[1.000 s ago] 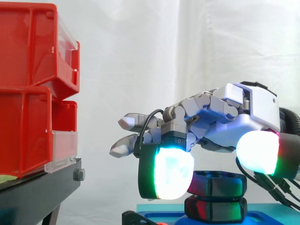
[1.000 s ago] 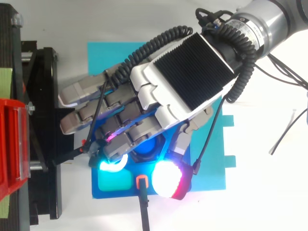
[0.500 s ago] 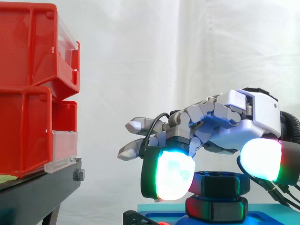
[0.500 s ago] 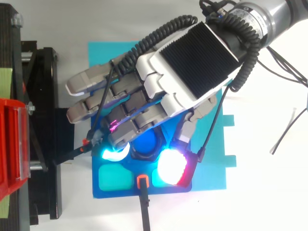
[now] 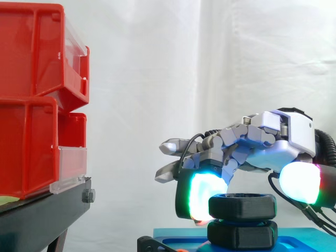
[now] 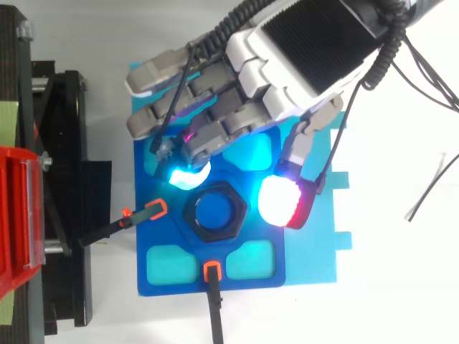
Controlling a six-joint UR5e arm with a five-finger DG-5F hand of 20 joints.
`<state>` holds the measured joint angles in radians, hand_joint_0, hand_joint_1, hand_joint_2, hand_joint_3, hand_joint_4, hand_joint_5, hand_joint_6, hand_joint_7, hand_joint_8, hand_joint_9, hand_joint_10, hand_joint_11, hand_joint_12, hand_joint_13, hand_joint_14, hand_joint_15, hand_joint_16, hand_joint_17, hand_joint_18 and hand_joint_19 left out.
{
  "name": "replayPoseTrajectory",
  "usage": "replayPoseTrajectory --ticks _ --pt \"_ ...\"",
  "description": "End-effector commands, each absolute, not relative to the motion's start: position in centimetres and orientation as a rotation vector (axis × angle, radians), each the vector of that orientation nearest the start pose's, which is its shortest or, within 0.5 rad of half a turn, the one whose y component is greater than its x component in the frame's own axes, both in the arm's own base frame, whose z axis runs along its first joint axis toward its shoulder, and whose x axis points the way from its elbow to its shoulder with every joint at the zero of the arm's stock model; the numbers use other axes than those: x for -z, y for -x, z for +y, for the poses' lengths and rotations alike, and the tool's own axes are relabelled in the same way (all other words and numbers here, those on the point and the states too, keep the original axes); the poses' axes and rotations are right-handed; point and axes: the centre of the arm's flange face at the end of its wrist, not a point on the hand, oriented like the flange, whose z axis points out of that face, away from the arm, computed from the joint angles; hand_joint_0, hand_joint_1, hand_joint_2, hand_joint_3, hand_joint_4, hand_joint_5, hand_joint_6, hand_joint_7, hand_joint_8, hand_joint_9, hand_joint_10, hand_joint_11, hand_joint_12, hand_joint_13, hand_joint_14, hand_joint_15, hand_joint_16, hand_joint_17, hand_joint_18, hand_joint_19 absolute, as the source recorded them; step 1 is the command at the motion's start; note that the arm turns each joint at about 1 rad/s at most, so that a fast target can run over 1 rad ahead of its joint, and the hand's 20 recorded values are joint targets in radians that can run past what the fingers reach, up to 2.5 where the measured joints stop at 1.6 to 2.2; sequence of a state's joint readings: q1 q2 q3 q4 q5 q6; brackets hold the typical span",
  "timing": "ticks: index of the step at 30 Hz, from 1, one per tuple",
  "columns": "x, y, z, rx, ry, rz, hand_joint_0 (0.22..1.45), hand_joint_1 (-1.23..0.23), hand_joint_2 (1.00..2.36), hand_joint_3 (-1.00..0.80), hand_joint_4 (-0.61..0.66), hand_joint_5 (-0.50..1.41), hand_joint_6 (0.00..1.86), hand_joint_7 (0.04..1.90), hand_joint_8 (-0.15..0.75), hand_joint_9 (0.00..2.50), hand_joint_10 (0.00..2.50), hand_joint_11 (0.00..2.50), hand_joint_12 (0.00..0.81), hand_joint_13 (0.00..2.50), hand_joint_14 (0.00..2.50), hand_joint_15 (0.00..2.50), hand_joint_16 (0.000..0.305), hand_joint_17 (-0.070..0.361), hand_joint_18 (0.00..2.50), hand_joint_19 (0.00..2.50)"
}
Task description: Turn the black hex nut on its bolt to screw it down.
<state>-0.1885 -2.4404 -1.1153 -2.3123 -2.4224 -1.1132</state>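
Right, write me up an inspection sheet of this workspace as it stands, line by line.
Surface: white table carrying a cyan mat and a blue plate.
Job's things: black hex nut at the plate's middle; in the side view it stands above a second black hex piece.
Clutter: nothing seen.
Hand: hand hangs next to the nut; whether it touches the nut cannot be told.
Clamps and cables: orange-tipped black clamps reach onto the plate; a thin wire lies on the table.
Surroundings: red bins on a black stand, white curtain behind.
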Motion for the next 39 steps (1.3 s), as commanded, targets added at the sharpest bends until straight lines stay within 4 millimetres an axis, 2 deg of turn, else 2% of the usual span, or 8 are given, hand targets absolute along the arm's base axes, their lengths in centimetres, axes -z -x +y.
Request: replayPoseTrajectory --ticks 1,9,16,25,32,39 --pt "-21.5 -75.6 -21.5 -0.720 0.379 1.279 0.52 -0.37 1.00 -0.50 0.17 -0.10 0.82 0.94 0.260 0.93 0.01 0.34 0.289 0.48 0.00 0.10 0.031 0.069 0.13 0.08" --pt "-22.2 -75.5 -22.8 -0.743 0.381 1.250 0.51 -0.36 1.00 -0.50 0.19 -0.09 0.76 0.98 0.258 0.91 0.01 0.33 0.295 0.48 0.00 0.10 0.032 0.072 0.12 0.09" --pt "-23.5 -76.5 -21.6 -0.793 0.387 1.182 0.51 -0.36 1.00 -0.50 0.19 -0.09 0.71 1.01 0.259 0.91 0.01 0.33 0.298 0.47 0.00 0.10 0.033 0.074 0.12 0.09" --pt "-24.4 -77.6 -19.6 -0.791 0.415 1.114 0.51 -0.35 1.00 -0.50 0.21 -0.06 0.50 1.30 0.258 0.90 0.01 0.32 0.298 0.47 0.00 0.10 0.033 0.074 0.11 0.08" --pt "-24.8 -78.4 -18.0 -0.782 0.386 1.087 0.51 -0.35 1.00 -0.50 0.23 -0.07 0.50 1.19 0.254 0.89 0.01 0.32 0.300 0.46 0.00 0.11 0.033 0.075 0.11 0.09" --pt "-24.3 -79.0 -15.8 -0.809 0.305 1.135 0.52 -0.35 1.00 -0.50 0.23 -0.07 0.50 1.18 0.251 0.89 0.01 0.32 0.297 0.46 0.00 0.10 0.033 0.074 0.11 0.09"
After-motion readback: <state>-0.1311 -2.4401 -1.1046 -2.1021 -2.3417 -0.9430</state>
